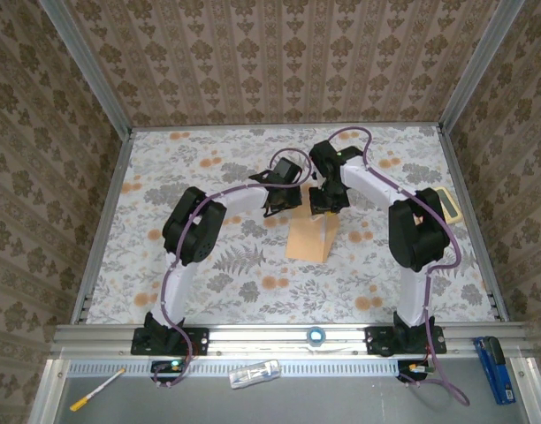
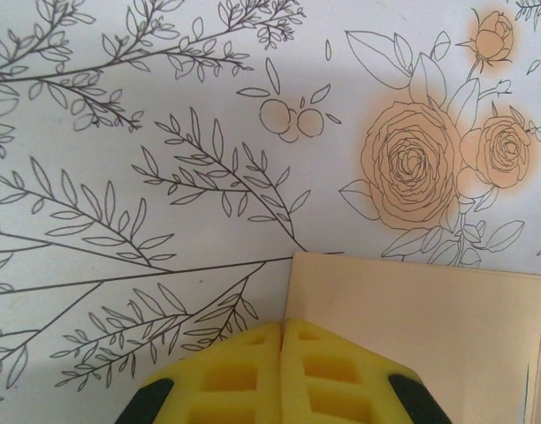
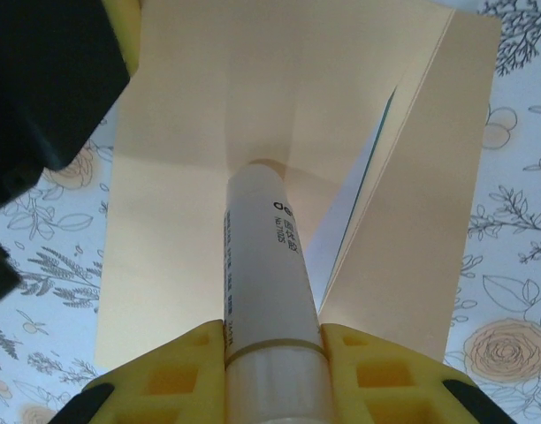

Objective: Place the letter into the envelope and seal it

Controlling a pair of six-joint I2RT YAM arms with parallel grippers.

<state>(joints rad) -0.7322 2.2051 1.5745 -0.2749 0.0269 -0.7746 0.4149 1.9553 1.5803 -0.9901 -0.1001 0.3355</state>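
- Yellow pads of the right gripper are clamped on a white glue stick. The jaws stand narrow, with the tube between them pointing away from the wrist.
- The tip of the glue stick meets the tan paper of the envelope, near the middle of its opened face. A shallow crease spreads from the contact point, so the tip appears to press on the paper.
- Beside the glue stick, toward the envelope's right edge, the paper layers gape. A pale sliver with a thin green edge shows in the gap; this is taken as the letter, seated inside the envelope.
- The left gripper is fully closed and holds nothing. Its joined tips sit right at the edge of one envelope corner. Whether they bear on the paper cannot be determined.
- The envelope lies on the floral tabletop, directly under the two grippers in the top view.
- Step in hand (judgement): insertion is complete, and adhesive is being applied for sealing.
- Next move (judgement): draw the glue stick along the flap's closing strip with light, even pressure, and keep the envelope from sliding.
- Then lift the stick clear, fold the flap over the opening and press along it.
- Flatten the gaping layers first, or glue may reach the letter.
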